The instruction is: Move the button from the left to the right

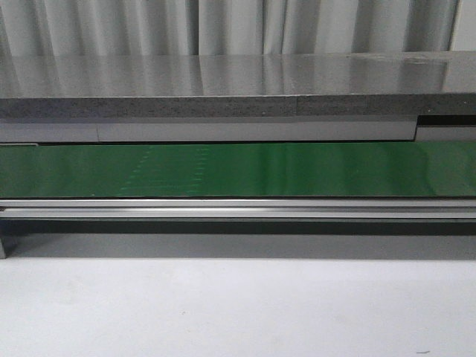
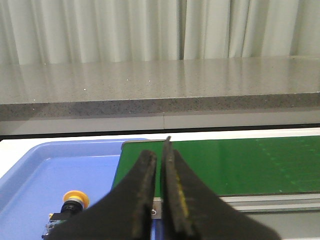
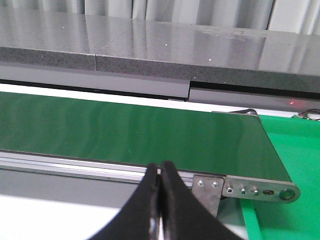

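Note:
The button (image 2: 74, 204), a yellow-orange cap on a black body, lies in a blue tray (image 2: 45, 170) beside the left end of the green belt (image 2: 240, 162). My left gripper (image 2: 159, 155) is shut and empty, above the belt's left end, to the right of the button and apart from it. My right gripper (image 3: 160, 167) is shut and empty, in front of the belt's (image 3: 125, 132) right end. In the front view the belt (image 1: 238, 169) is bare; neither gripper nor the button shows there.
A grey stone-look shelf (image 1: 223, 93) runs behind the belt, with curtains beyond. A metal rail (image 1: 238, 208) edges the belt's front. A green bin (image 3: 290, 150) sits at the belt's right end. White table surface (image 1: 238, 312) lies in front.

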